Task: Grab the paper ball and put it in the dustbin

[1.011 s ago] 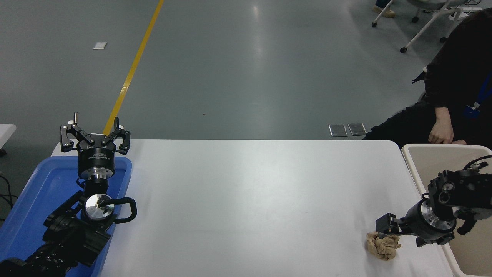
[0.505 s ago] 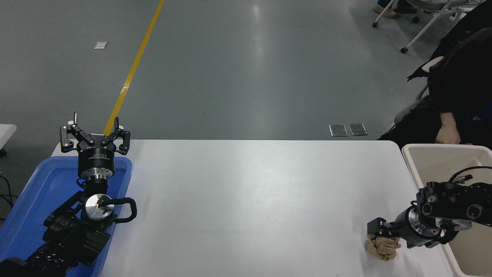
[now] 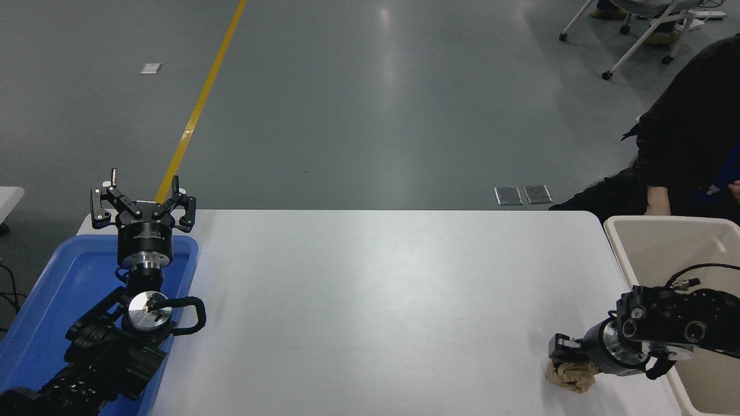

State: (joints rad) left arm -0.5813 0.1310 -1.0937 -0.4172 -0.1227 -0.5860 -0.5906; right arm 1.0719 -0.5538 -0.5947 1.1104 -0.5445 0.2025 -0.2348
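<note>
Left arm: we see it parked at the lower left, reaching away from the camera, forearm and wrist at an angle.
Left gripper (image 3: 143, 203): it points at the far side, fingers spread wide apart with nothing between them.
Right arm: it comes in low from the right edge, lying nearly level, wrist turned downward.
Right gripper (image 3: 563, 353): it points nearly straight down; we cannot tell how its fingers stand.
</note>
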